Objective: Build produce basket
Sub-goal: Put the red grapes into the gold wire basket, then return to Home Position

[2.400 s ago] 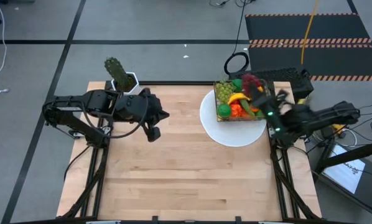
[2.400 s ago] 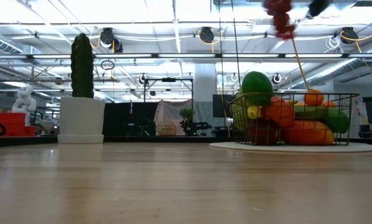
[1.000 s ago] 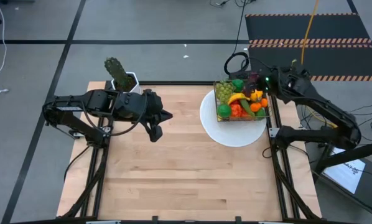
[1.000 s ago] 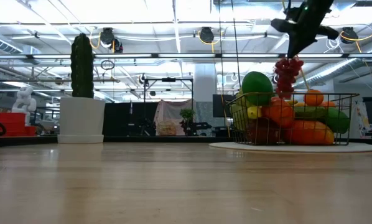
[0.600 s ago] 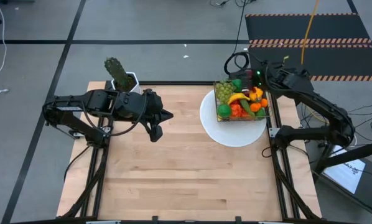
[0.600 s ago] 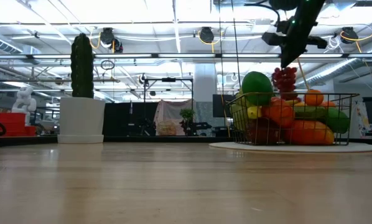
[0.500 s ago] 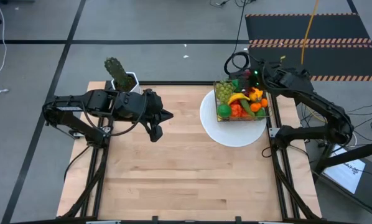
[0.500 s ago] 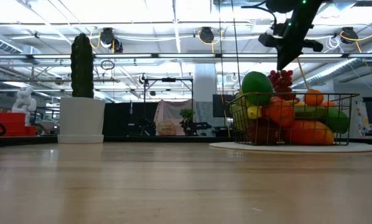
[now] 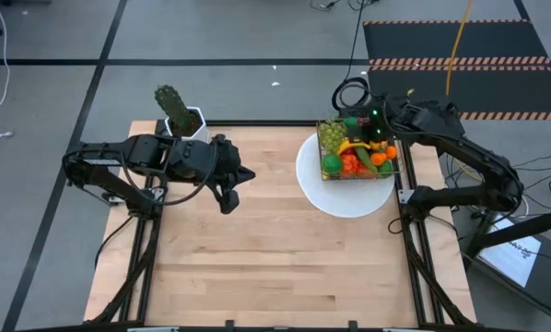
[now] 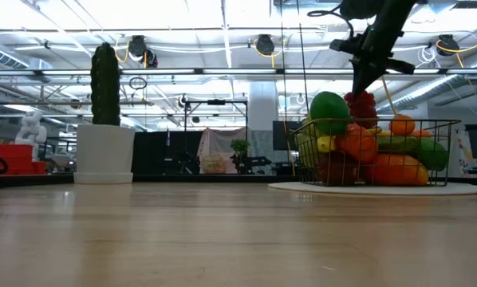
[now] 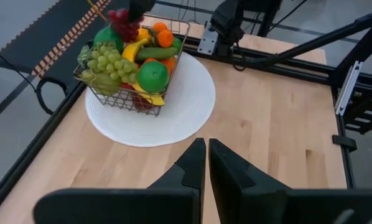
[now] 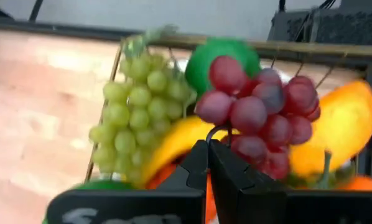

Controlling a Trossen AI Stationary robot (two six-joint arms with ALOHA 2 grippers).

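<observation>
Wooden counter [image 9: 257, 231] carries our wire basket [image 9: 357, 148] on a white plate [image 9: 345, 194], right tool [image 10: 364, 76] pinching purple grapes [image 12: 260, 115] by the stem onto the pile, release next; left tool [image 11: 206, 163] pressed together, idle mid-counter.

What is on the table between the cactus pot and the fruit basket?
Nothing: in the low view, only bare wooden table lies between the cactus pot and the basket.

We see thin wire-mesh basket [image 11: 138, 74], glossy plastic-looking purple grapes [image 12: 264, 115], matt white plate [image 11: 173, 115], smooth pale wood table [image 9: 275, 249].
</observation>
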